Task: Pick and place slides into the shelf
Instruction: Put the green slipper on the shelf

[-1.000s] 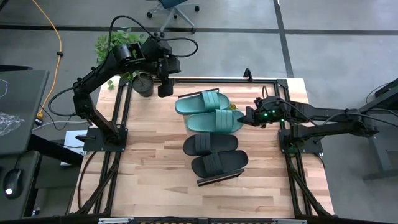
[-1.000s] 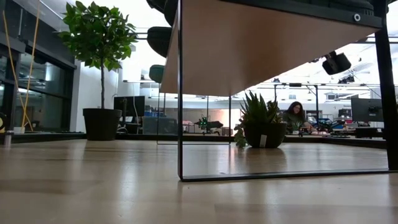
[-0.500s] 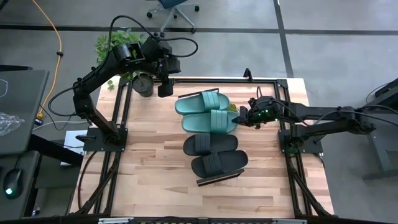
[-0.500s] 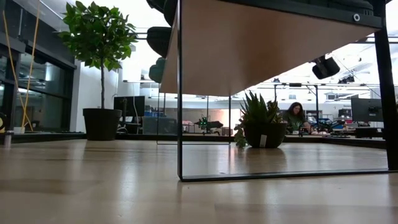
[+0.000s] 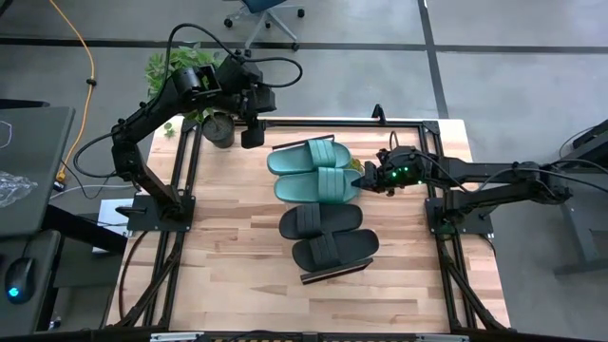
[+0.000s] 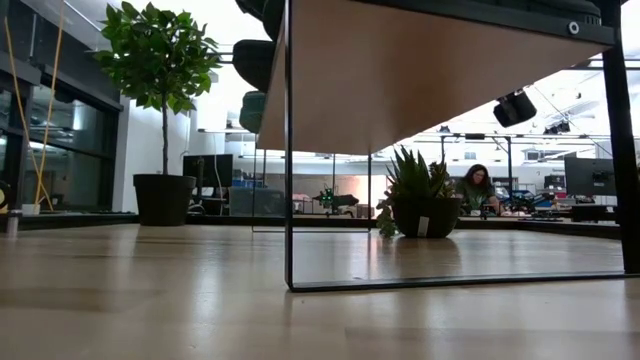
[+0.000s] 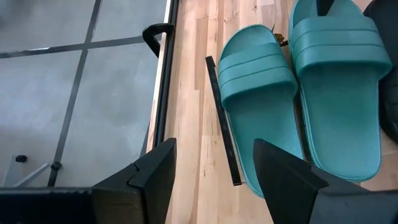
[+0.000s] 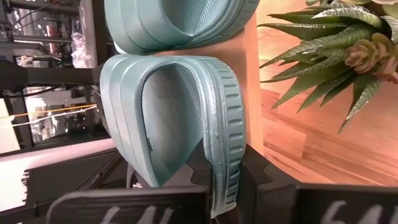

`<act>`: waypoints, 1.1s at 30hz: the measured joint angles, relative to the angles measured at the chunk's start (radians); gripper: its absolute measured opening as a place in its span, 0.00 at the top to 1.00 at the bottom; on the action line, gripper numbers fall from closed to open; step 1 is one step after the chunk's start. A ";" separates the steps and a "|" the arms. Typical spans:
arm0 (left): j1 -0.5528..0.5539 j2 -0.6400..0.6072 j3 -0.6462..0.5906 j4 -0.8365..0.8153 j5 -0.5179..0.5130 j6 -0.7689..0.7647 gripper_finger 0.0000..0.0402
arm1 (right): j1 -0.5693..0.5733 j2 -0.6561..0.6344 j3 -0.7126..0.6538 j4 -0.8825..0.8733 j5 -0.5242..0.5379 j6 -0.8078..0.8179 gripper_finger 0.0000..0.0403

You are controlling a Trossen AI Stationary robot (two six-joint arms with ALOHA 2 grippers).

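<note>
Four slides lie side by side on the light-wood shelf [image 5: 334, 272], whose underside fills the low view [image 6: 420, 70]. The two black slides [image 5: 321, 220] [image 5: 332, 250] are nearer; the far teal slide [image 5: 304, 157] lies beside the held teal slide [image 5: 318, 184]. My right gripper [image 5: 367, 178] is shut on that teal slide's right end. My left gripper [image 5: 252, 133] hovers open above the table's far left, and the left wrist view shows both teal slides [image 7: 261, 81] below it, past its open fingers [image 7: 211, 168]. My right gripper pinches the teal slide's sole at its open end [image 8: 221, 180]. One finger [image 8: 199, 168] reaches in under the ribbed strap and the other [image 8: 252, 177] is on the sole's outer face. The fingers come slanting down from the table's right, along the slide. Whether the slide rests on the shelf cannot be told.
A potted plant [image 5: 204, 119] stands at the table's far left corner. A small spiky succulent [image 8: 329, 50] sits just beyond my right gripper. Dark frame rails [image 5: 180, 190] run along the table's sides. Bare wood lies left of and nearer than the shelf.
My right gripper has moved toward the table's left and slightly toward the far edge, carrying the teal slide with it. The slide now sits closer to the far teal slide, and its left end reaches farther past the shelf's edge in the low view.
</note>
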 joint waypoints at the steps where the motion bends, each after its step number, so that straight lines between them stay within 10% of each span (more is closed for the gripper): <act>1: 0.000 0.000 0.000 0.000 0.000 0.000 0.50 | 0.000 0.000 0.000 -0.002 0.001 0.000 0.98; 33: 0.000 0.000 0.000 -0.001 0.000 0.012 0.50 | 0.000 0.058 0.000 0.048 0.016 0.008 0.93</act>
